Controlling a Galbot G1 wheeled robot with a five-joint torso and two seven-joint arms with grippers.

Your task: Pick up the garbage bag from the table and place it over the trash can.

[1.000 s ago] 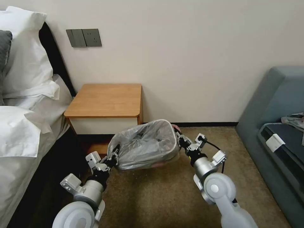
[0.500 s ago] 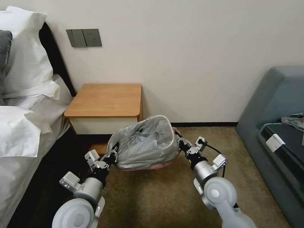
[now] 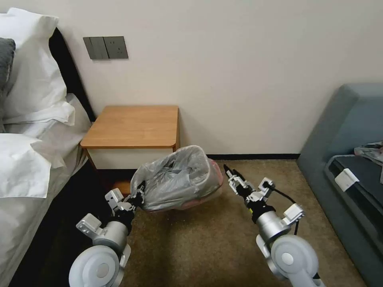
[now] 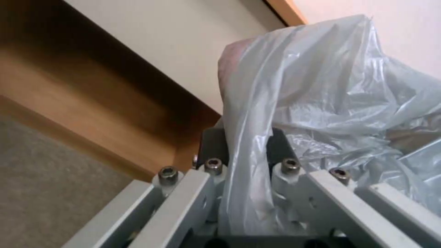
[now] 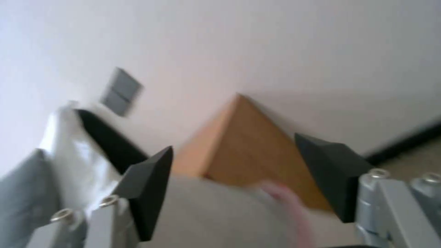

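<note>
Left gripper [image 3: 139, 194] clamps the garbage bag [image 3: 175, 179] draped over the trash can [image 3: 207, 194]; right gripper [image 3: 230, 172] open, apart from it.

Right gripper [image 3: 229, 169] now off garbage bag [image 3: 175, 179]

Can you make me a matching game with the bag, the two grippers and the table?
Things:
1. bag
2. left gripper
3. right gripper
4. table

States:
A. open, holding nothing, beside the bag
B. grey and crinkly, draped over the bin
C. light-brown top, against the wall
D. shut on the bag's edge

Pairs: 1-B, 2-D, 3-A, 4-C
</note>
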